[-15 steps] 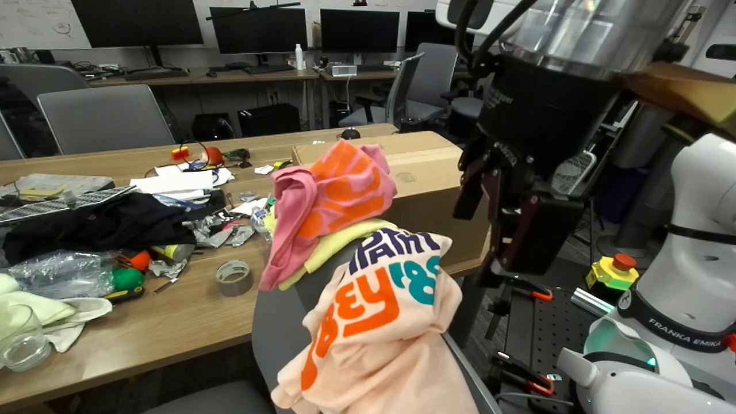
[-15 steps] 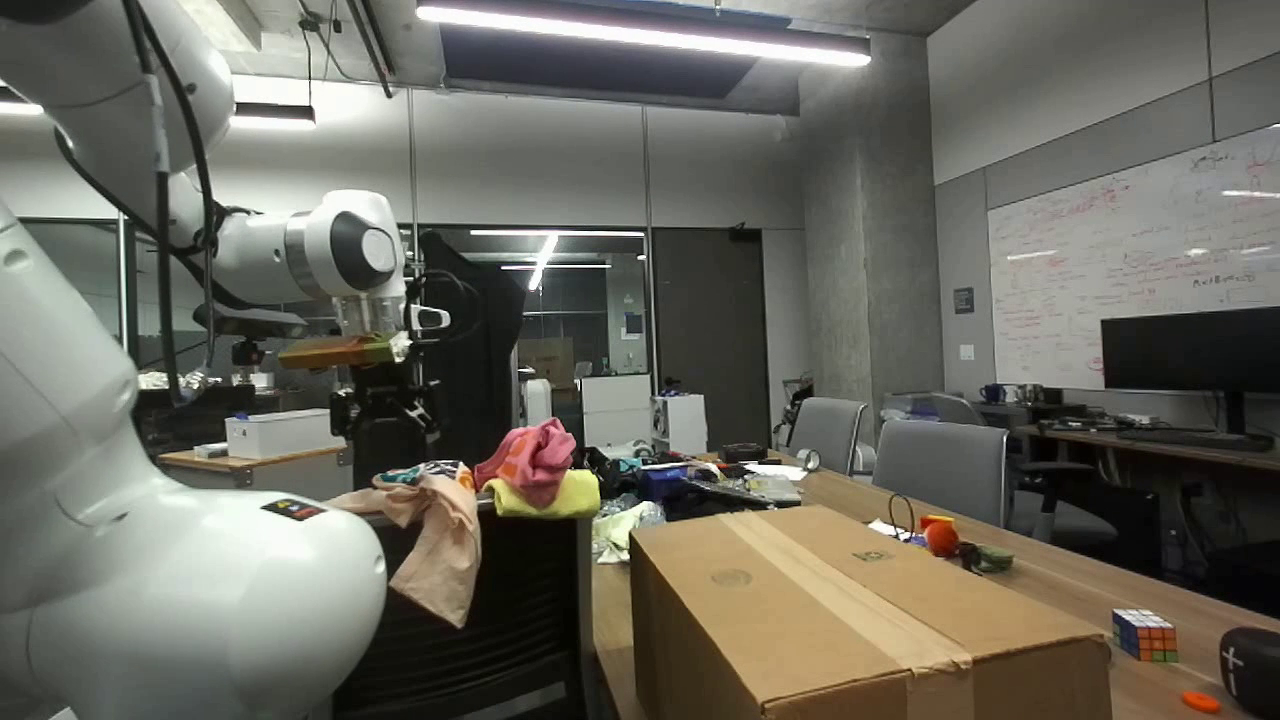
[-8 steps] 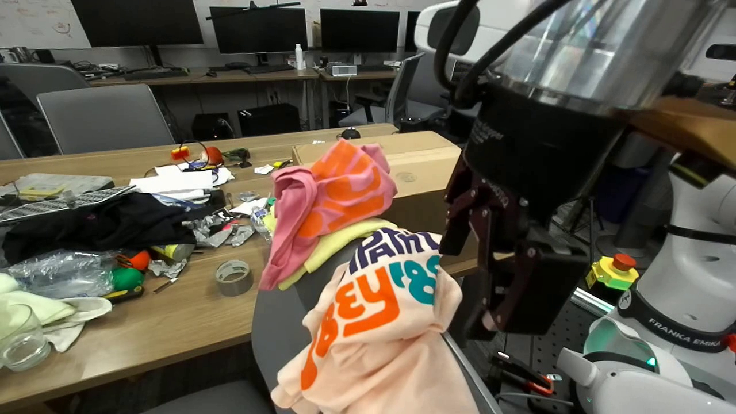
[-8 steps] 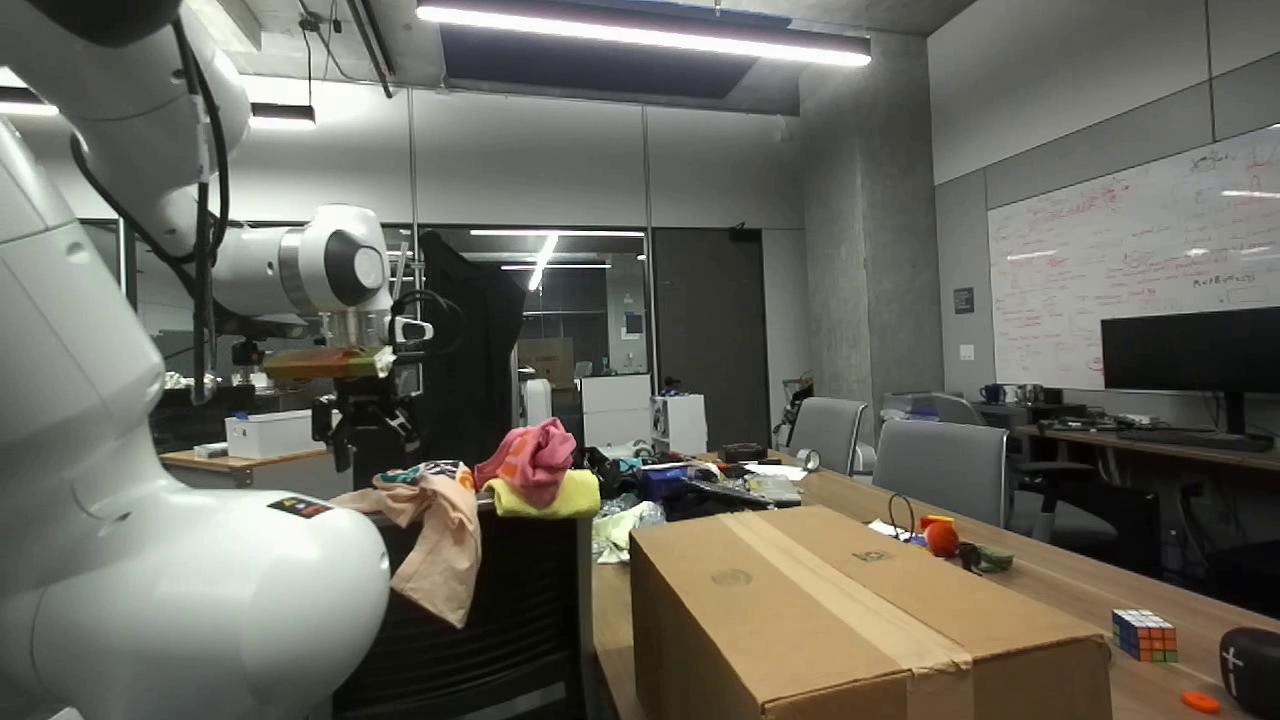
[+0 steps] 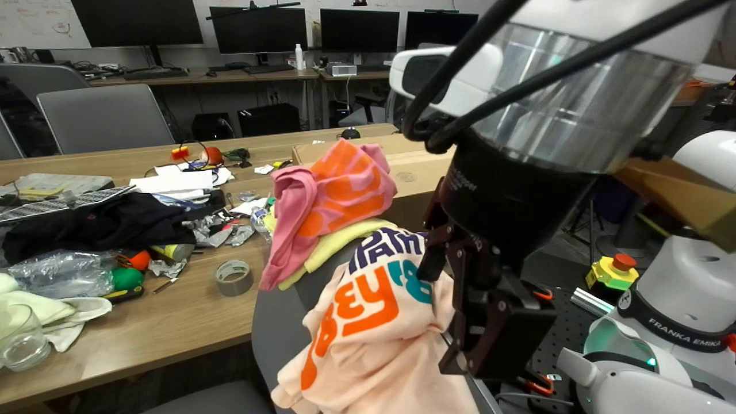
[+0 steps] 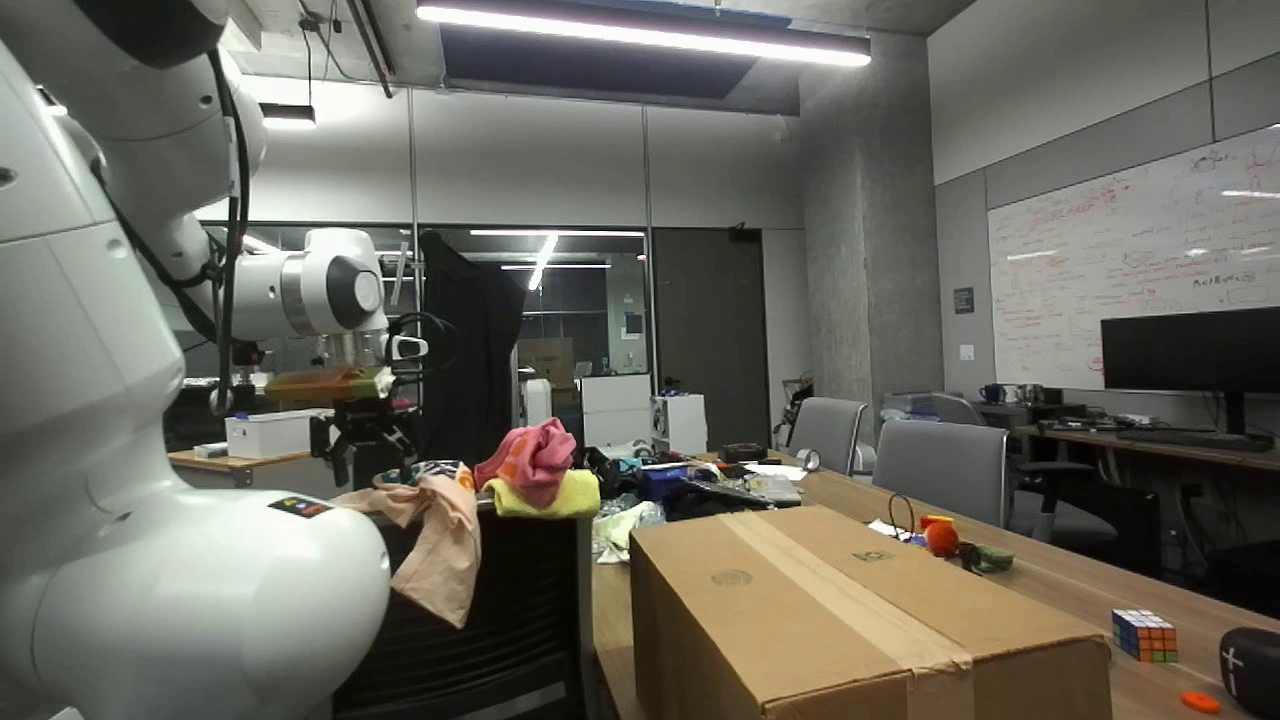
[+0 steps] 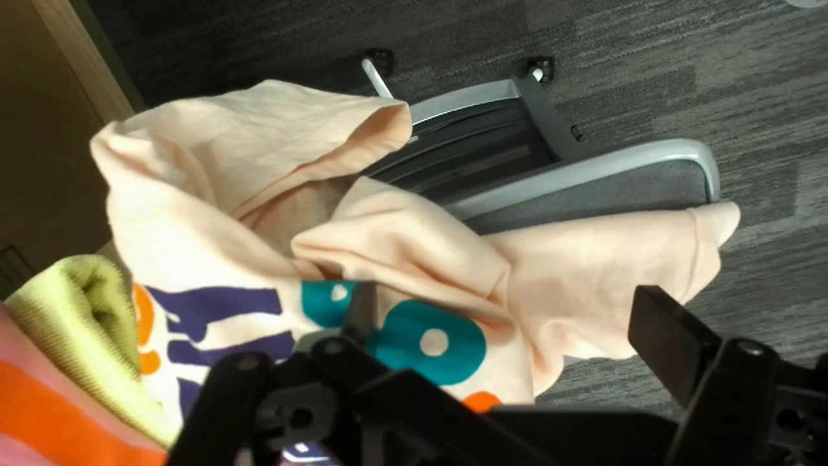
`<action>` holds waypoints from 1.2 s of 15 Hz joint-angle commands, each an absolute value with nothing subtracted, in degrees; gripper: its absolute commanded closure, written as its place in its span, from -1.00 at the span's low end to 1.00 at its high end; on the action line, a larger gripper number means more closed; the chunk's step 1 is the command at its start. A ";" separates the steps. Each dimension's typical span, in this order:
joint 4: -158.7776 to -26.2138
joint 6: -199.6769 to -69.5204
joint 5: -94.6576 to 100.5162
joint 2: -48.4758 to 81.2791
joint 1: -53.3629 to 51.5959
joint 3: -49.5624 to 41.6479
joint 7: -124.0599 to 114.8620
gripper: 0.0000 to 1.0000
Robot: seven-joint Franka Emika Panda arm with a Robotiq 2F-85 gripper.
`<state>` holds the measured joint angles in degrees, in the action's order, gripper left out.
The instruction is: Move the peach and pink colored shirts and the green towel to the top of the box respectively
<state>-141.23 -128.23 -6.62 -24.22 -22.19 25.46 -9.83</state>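
- At the lower left of an exterior view, a clear glass [image 5: 24, 346] stands on the wooden table [image 5: 184, 330], with pale cloth [image 5: 40, 305] just beside it.
- Higher up, toward the left edge, a black cloth [image 5: 106, 227] lies rumpled on the table.
- Left of centre, a roll of grey tape [image 5: 236, 286] lies on the same wood.
- At the centre, the pink shirt [image 5: 345, 190], patterned in orange, sits bunched on top of the towel [image 5: 330, 246], which is yellow-green and laid over the top of a chair back [image 5: 279, 330].
- At the bottom centre, the peach shirt [image 5: 397, 359], printed in purple, orange and teal, drapes over that chair back too, just beside the towel.
- Behind the pink shirt, right of centre, is the box [image 5: 422, 158], closed.
- Farther right, the gripper [image 7: 509, 316] points downward, its fingers spread wide and holding nothing; in the wrist view the peach shirt shows between them, and I cannot tell whether either finger touches it.
- At the right, an emergency stop [image 5: 613, 275] with a red button sits near the white arm base [image 5: 670, 287].
- At the lower right of an exterior view, a puzzle cube [image 6: 1145, 637] rests on the table near the box.
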 commanded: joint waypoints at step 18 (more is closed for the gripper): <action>-141.10 -129.47 12.75 -21.43 -20.50 29.34 -17.71 0.58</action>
<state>-141.45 -129.76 11.04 -20.52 -20.52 28.86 -16.55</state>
